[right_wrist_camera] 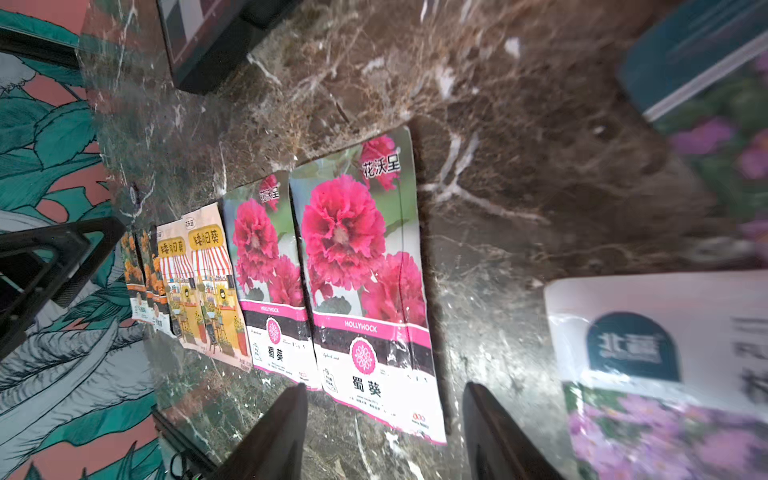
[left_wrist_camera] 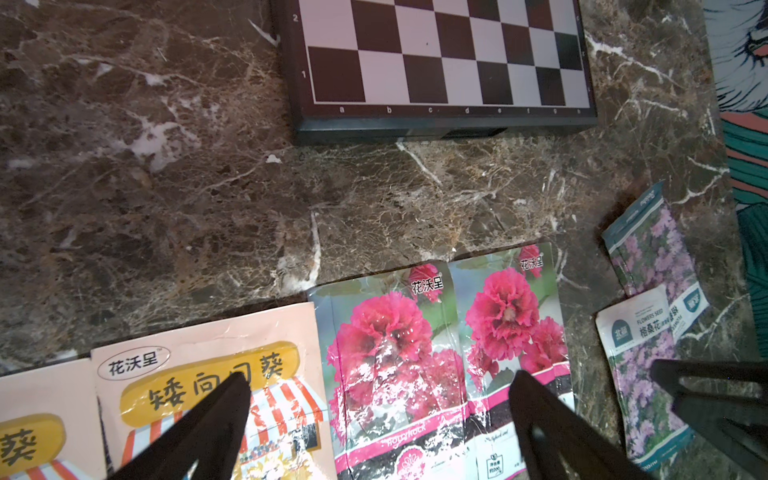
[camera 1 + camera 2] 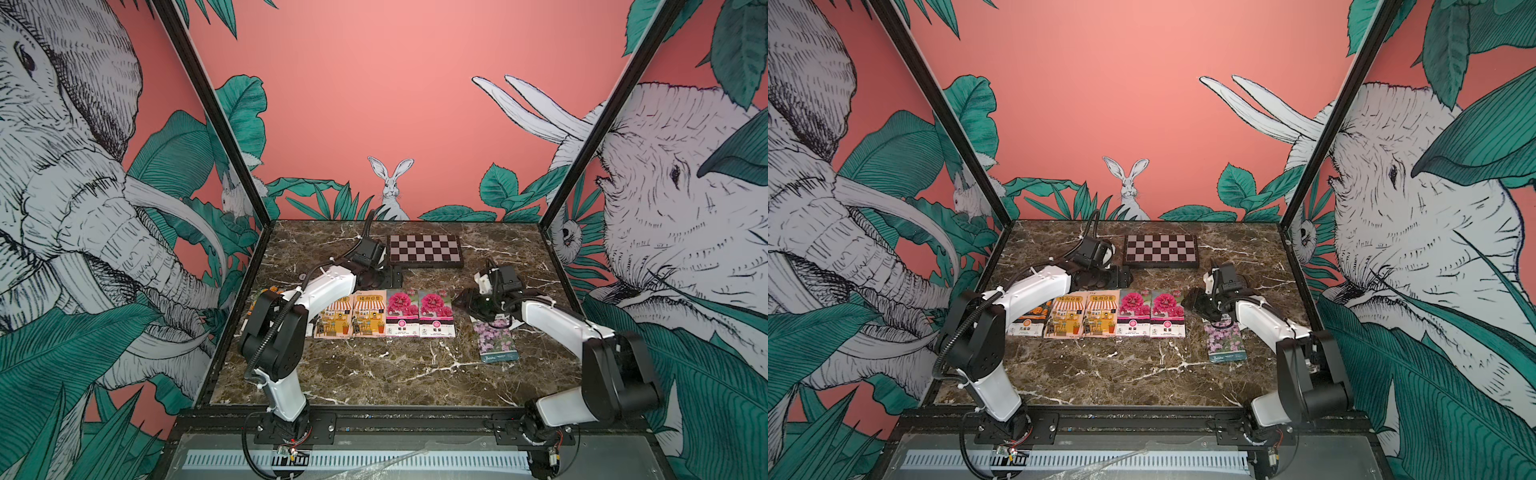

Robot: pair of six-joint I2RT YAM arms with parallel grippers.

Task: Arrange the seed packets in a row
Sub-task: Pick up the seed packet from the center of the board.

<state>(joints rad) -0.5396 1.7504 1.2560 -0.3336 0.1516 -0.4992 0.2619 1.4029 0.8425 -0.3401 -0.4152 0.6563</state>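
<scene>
The right gripper [image 1: 384, 388] is seen with its jaws parted and nothing between them, held over the gap between the row and the two lilac packets [image 2: 648, 365]. These are laid askew and overlapping toward the right edge of the worktop [image 3: 374, 374], apart from the row. Toward the left edge, the magenta packets [image 3: 435, 312], the shop-front packets [image 3: 368, 318] and the marigold packets [image 3: 1030, 320] are lined up edge to edge, the last partly hidden under the left arm. The left gripper [image 2: 378, 380] is spread wide and empty above the row's far side, and the chequered board [image 3: 424, 249] is set near the far edge. All the packets are thin, flat, glossy rectangles, slightly crinkled, laid on hard polished marble. A pinch could easily be lost on so slick a film. The lower lilac packet may be dragged along with the upper one, or the finished row nudged out of line by a sweeping finger.
</scene>
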